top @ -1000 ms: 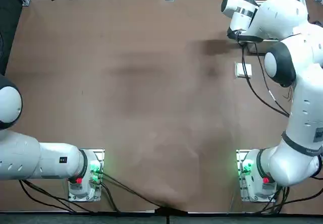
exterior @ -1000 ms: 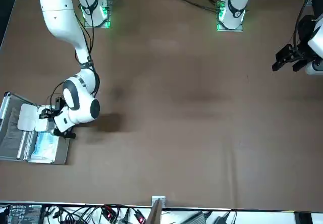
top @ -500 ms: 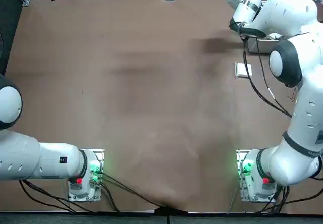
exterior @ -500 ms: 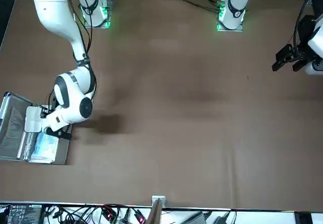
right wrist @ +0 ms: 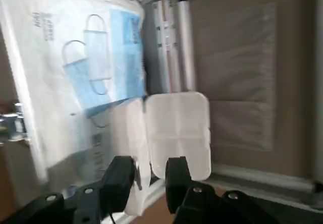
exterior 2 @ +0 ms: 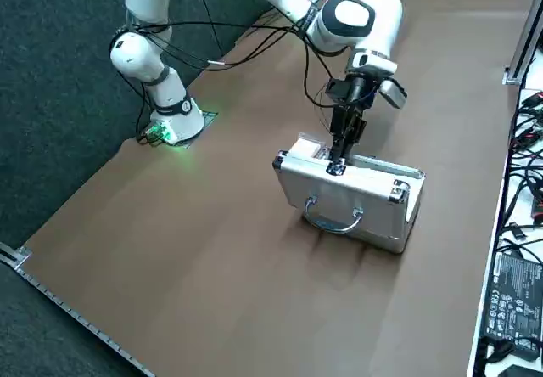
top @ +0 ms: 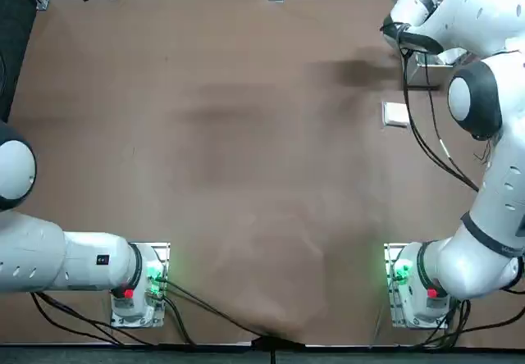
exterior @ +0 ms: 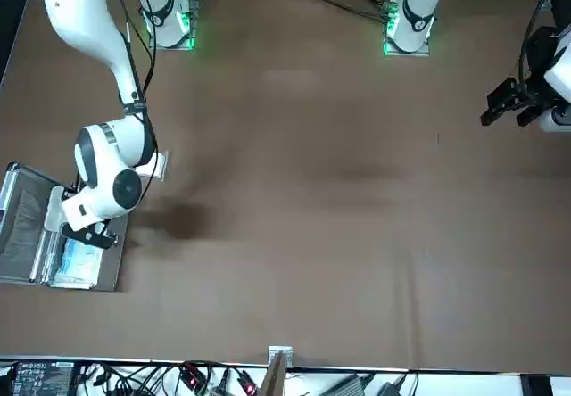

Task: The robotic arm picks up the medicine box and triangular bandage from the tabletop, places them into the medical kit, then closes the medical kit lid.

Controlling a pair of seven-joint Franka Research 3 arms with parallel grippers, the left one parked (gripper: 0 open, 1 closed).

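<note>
One right gripper (right wrist: 150, 169), jaws apart, over medical kit (exterior 2: 339, 197)

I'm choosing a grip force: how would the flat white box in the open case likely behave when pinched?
The white box looks stiff, given its crisp edges and flat faces. Its smooth surface could be slippery. Being flat, it probably would not roll. The right gripper is at the case.

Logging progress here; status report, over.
Right gripper open over kit, at flat white box. Medicine box on table, outside kit. Lid open; flat white box near hinge might obstruct closing.
</note>
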